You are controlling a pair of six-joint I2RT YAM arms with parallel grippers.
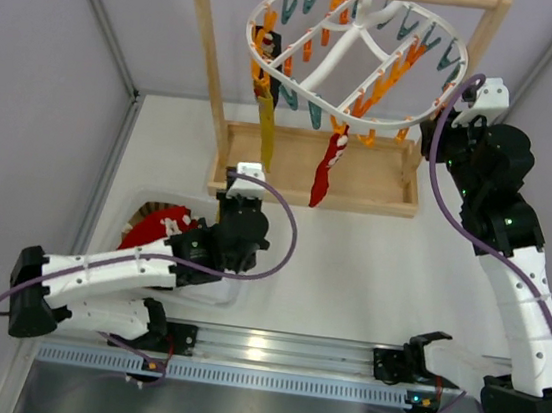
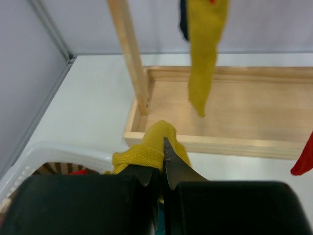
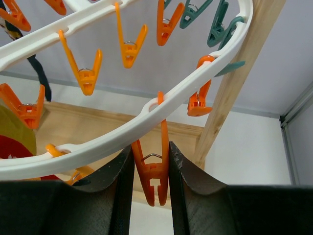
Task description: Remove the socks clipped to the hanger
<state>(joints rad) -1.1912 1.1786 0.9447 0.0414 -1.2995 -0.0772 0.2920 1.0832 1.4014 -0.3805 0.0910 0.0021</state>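
Note:
The white oval hanger (image 1: 356,50) hangs from the wooden rack, with orange and teal clips. A mustard yellow sock (image 1: 265,130), a red sock (image 1: 325,172) and a navy sock (image 1: 265,49) still hang clipped to it. My left gripper (image 2: 157,161) is shut on another mustard yellow sock (image 2: 144,149), held up in the air above the table. My right gripper (image 3: 150,152) is up at the hanger's right rim (image 3: 146,112), its fingers pressing both sides of an empty orange clip (image 3: 152,171).
A white basket (image 1: 136,199) at the left holds a red sock with a white pattern (image 1: 158,224). The light wooden rack (image 1: 209,57) has a base tray (image 1: 370,178) under the hanger. Grey walls close in left and right.

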